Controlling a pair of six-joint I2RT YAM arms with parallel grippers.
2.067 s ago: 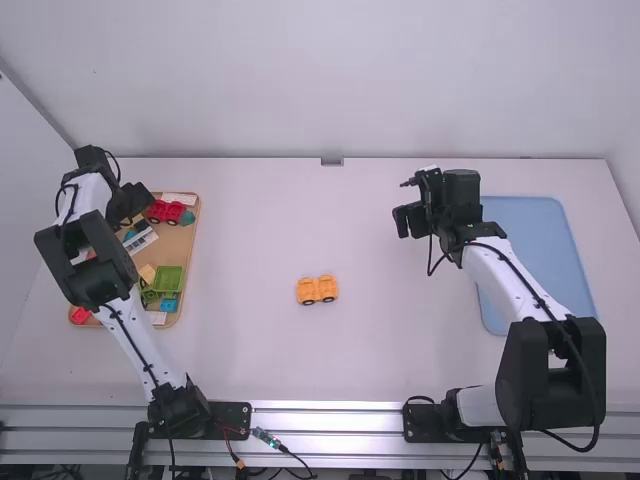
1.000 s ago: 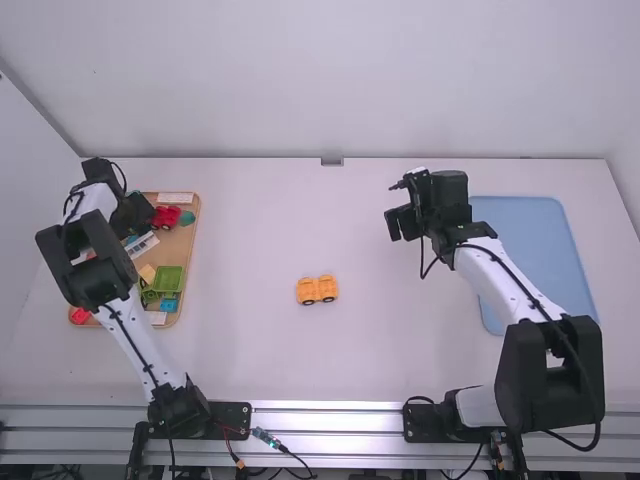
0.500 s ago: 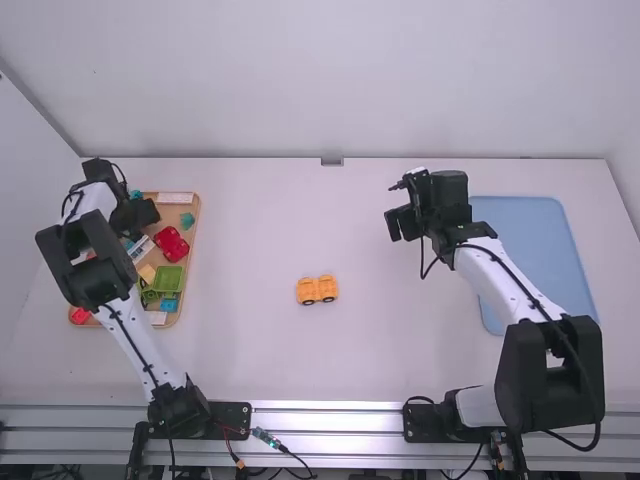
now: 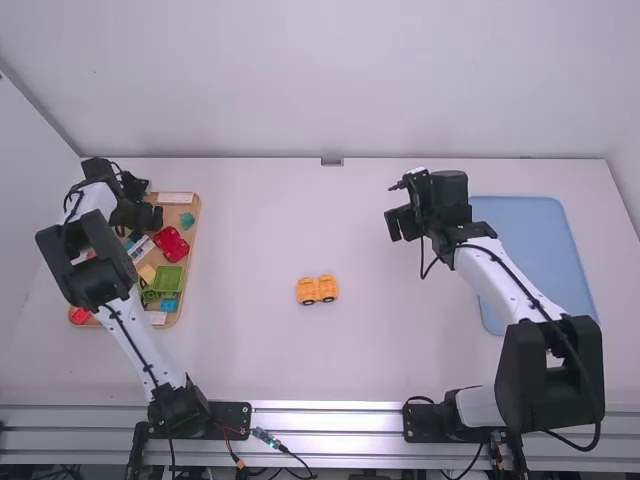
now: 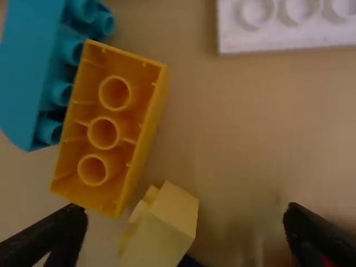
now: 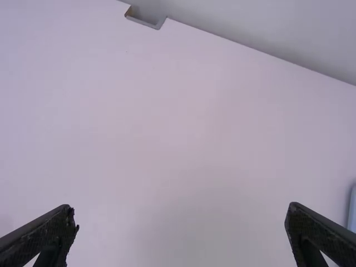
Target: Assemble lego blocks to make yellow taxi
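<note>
My left gripper (image 4: 146,202) is over the far end of the wooden tray at the left. In the left wrist view that gripper (image 5: 186,228) is open above a yellow brick (image 5: 103,133) lying with its hollow underside up. A pale yellow piece (image 5: 164,225) lies beside it, nearer the fingers. The orange-yellow wheeled base (image 4: 317,289) stands alone mid-table. My right gripper (image 4: 402,222) hangs over the table right of the middle; seen from its wrist, that gripper (image 6: 181,222) is open with nothing between its fingers.
The tray (image 4: 190,240) also holds a red wheeled piece (image 4: 171,244), a green piece (image 4: 168,280), blue bricks (image 4: 168,305) and a white brick (image 5: 286,22). A blue mat (image 4: 530,240) lies at the right, partly under the right arm.
The red wheeled piece has shifted toward the near side of the tray and turned. My left gripper has moved slightly and turned. The right gripper moved a little left, then stayed still.
</note>
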